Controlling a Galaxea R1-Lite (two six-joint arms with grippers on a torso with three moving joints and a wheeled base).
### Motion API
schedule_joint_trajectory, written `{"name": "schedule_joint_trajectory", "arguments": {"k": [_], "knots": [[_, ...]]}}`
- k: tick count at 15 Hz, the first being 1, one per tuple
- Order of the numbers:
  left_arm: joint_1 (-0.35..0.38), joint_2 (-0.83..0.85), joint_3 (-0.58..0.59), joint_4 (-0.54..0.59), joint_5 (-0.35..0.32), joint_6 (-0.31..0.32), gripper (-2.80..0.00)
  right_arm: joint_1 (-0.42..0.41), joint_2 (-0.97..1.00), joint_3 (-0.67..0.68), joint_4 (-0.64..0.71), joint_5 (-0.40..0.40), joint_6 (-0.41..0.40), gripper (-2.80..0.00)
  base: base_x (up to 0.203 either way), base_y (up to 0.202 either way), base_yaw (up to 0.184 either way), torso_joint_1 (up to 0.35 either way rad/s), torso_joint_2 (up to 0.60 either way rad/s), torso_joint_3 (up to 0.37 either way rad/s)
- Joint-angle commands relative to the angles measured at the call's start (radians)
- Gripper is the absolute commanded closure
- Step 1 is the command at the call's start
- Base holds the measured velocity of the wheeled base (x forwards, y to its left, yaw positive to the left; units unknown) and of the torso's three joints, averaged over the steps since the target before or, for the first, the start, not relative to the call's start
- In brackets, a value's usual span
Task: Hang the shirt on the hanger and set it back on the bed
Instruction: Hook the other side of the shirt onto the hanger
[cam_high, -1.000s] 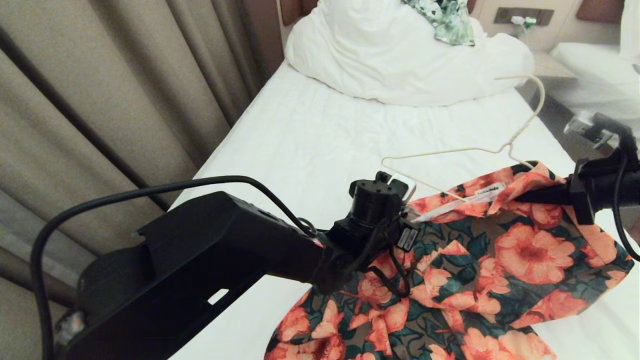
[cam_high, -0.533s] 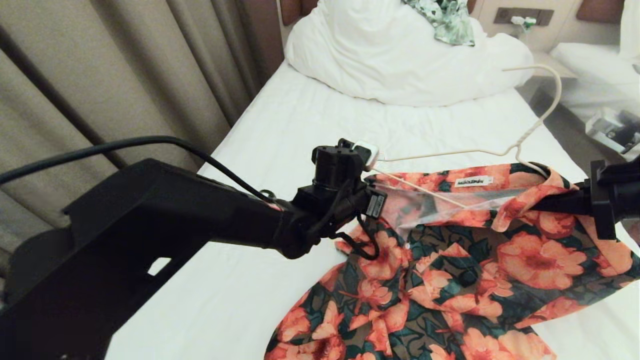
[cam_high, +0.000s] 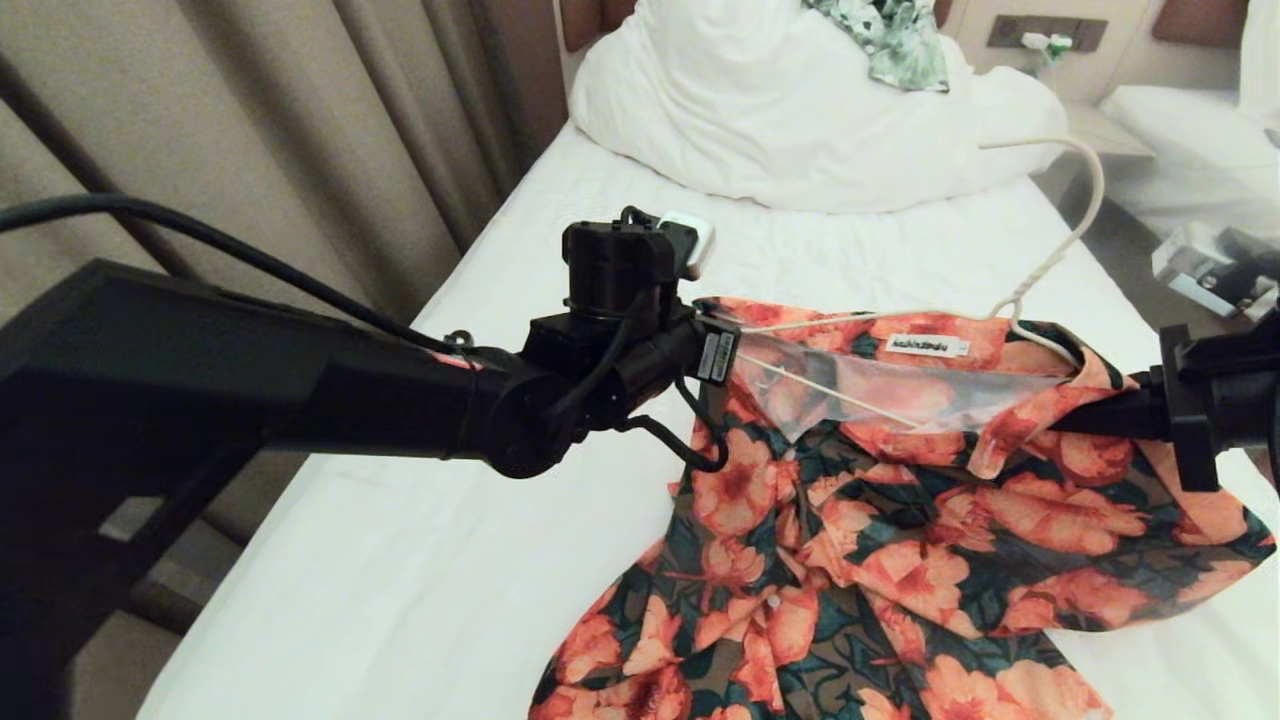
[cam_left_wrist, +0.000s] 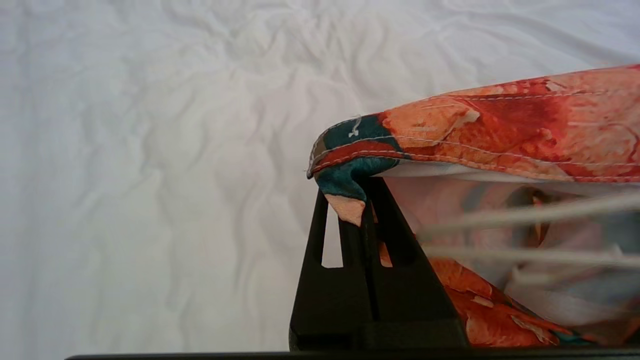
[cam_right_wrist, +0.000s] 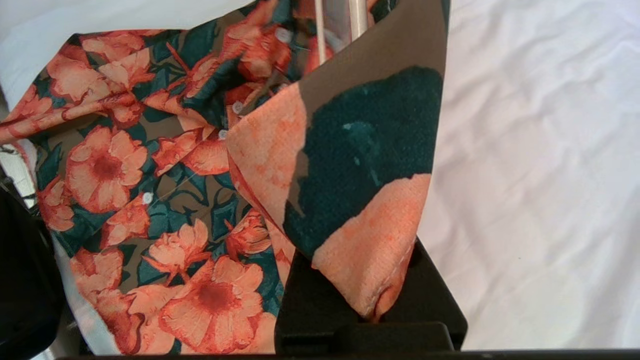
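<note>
— Over the bed (cam_high: 600, 290), from my head, what's risky?
— The hanger (cam_high: 1050, 262) could slide out; the shirt (cam_high: 900, 520) hangs between my grippers.
— At the wrists?
— My left gripper (cam_left_wrist: 362, 200) pinches the collar tip thinly; my right gripper (cam_right_wrist: 375, 310) clamps the other corner; either may slip.

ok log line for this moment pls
left hand: shut on shirt collar | right hand: shut on shirt | hanger: in neck opening | shirt partly on bed
</note>
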Motion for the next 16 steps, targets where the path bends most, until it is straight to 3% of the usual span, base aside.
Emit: {"name": "schedule_joint_trajectory", "arguments": {"k": [1,6,16], "knots": [[-0.001,-0.039,0.021,-0.004,0.007,0.017,0.00,-0.014,0.010,-0.008,0.002,0.003,-0.003,0.00,0.000,0.000,0.000,0.000,0.00,0.000],[-0.022,-0.077,0.022,-0.004,0.014,0.019,0.00,-0.030,0.028,-0.028,0.000,0.003,-0.002,0.00,0.000,0.000,0.000,0.000,0.00,0.000],[-0.225,-0.164,0.002,0.021,0.020,0.019,0.00,0.069,0.019,-0.096,0.002,0.008,0.018,0.00,0.000,0.000,0.000,0.000,0.00,0.000]]}}
